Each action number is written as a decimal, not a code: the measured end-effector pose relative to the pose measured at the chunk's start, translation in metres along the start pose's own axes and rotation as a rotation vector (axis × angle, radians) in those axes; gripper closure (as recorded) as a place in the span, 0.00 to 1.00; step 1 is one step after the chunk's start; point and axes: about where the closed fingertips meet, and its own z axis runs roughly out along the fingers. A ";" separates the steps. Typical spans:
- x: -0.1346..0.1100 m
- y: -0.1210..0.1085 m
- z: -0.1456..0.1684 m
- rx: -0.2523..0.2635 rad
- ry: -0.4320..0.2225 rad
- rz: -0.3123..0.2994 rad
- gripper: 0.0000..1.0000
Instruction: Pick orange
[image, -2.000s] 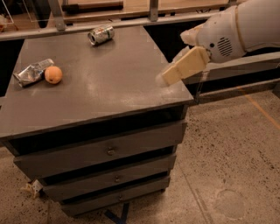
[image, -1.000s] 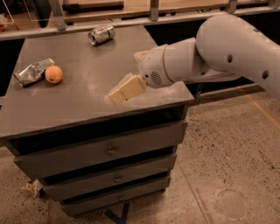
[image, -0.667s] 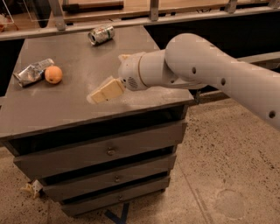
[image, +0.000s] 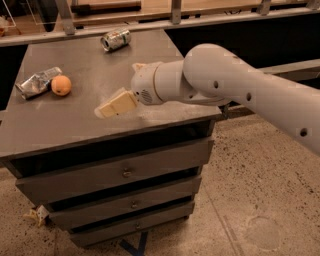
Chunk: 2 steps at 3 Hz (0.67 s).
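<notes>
Hovering over table (image: 60, 130), gripper (image: 114, 105) well apart from orange (image: 61, 85) | gripper state: open | done: 0 of 1, orange untouched | left: reach, grasp, lift

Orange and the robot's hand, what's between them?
Nothing but bare tabletop lies between the hand, near the table's middle, and the orange, as the camera view shows.

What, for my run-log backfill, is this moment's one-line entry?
orange: on cabinet top, beside foil bag | gripper: over top, apart from orange | grasp: not yet
</notes>
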 end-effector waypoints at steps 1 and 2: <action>-0.001 -0.004 0.023 0.000 -0.019 -0.002 0.00; -0.007 -0.006 0.052 -0.022 -0.028 -0.026 0.00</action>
